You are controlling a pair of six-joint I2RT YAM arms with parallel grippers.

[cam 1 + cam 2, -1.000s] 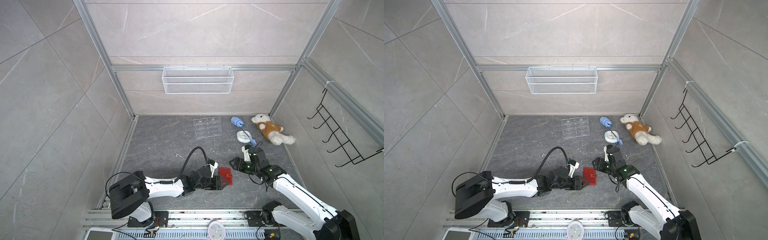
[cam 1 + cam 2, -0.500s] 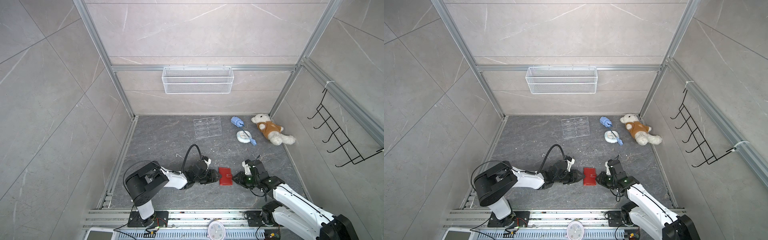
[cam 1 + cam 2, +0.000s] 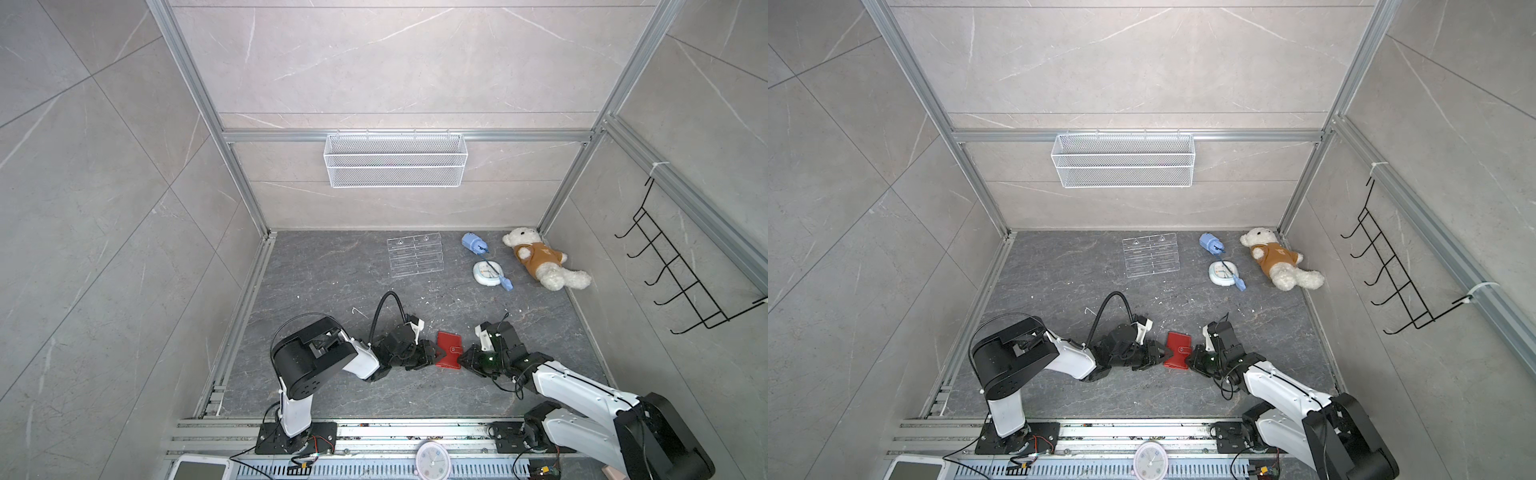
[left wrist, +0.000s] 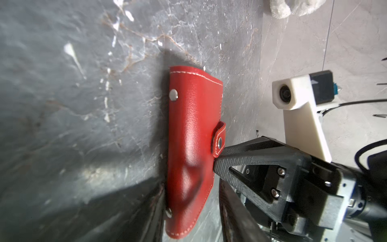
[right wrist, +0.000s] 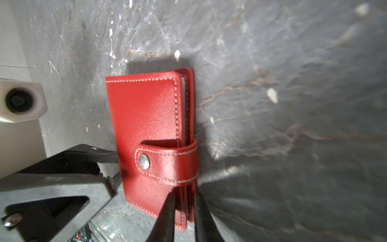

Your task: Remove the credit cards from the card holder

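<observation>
The red card holder (image 3: 449, 350) (image 3: 1178, 351) lies on the dark floor near the front, closed, with its snap tab (image 5: 167, 160) fastened. The credit cards are hidden inside it. My left gripper (image 3: 434, 357) (image 4: 194, 220) reaches in from the left and straddles the holder's spine corner. One of its fingers (image 4: 156, 211) touches the cover, and the other stands apart from it, so this gripper is open. My right gripper (image 3: 462, 358) (image 5: 184, 209) comes from the right. Its fingers (image 5: 167, 215) pinch the holder's opening edge just below the tab.
A clear acrylic stand (image 3: 414, 254), a blue item (image 3: 473, 243), a white round dial (image 3: 486, 273) and a teddy bear (image 3: 540, 259) lie at the back right. A wire basket (image 3: 395, 160) hangs on the back wall and a black hook rack (image 3: 681, 274) on the right wall.
The right gripper has swung down toward the front and closed on the holder's right edge. The left gripper's jaws have narrowed around its left edge. The holder sits on the floor between them.
</observation>
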